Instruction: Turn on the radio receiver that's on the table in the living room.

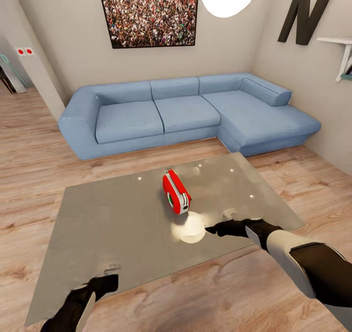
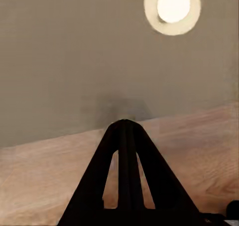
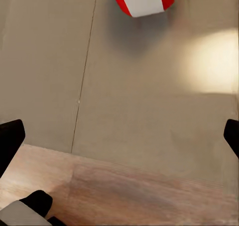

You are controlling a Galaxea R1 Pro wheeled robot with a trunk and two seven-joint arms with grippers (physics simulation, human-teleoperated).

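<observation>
Red radio upright near centre of grey table, mid-frame in head view | right gripper lower right, over table's near edge, just short of radio, fingers wide apart | left gripper lower left at table's near edge, fingers pressed together | blue sofa behind, upper frame

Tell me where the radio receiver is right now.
In the head view, the radio receiver stands near the middle of the grey table, just beyond the right gripper, with the blue sofa behind.
</observation>
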